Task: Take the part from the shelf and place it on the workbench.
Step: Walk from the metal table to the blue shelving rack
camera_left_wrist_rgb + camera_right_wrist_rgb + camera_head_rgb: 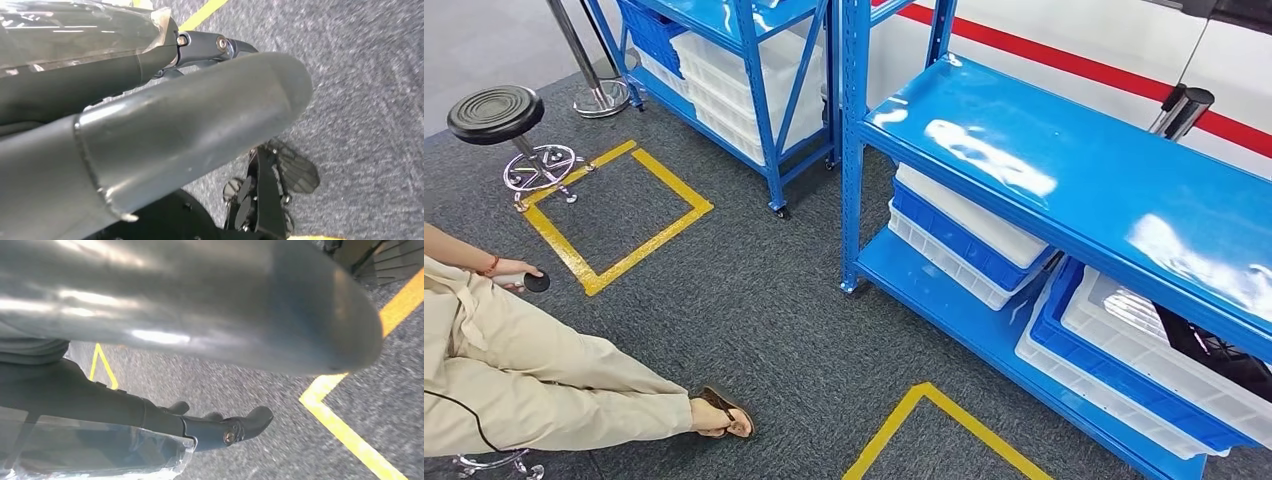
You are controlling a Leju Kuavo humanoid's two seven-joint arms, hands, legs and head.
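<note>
The grey carpet [754, 310] covers the floor, with yellow tape lines [614, 215] stuck on it in squares. A big blue shelf [1074, 190] stands on the right, and its shiny top is bare. Under that top sit white and blue bins [969, 235], stacked one on another, and they sit on the lowest board. Something dark [1214, 350] lies in the bin at the far right, but I cannot tell if it is the part. A second blue shelf [754, 60] stands further back with white bins too. A person [534, 370] sits at the left with legs stretched out, holding a small black thing [536, 282]. A black stool [496, 112] stands behind. The left hand [165, 135] hangs over the carpet with nothing in it, its fingers [220, 46] stretched out. The right hand [210, 340] hangs over the carpet too, holding nothing, with its fingers [235, 427] only a little bent.
</note>
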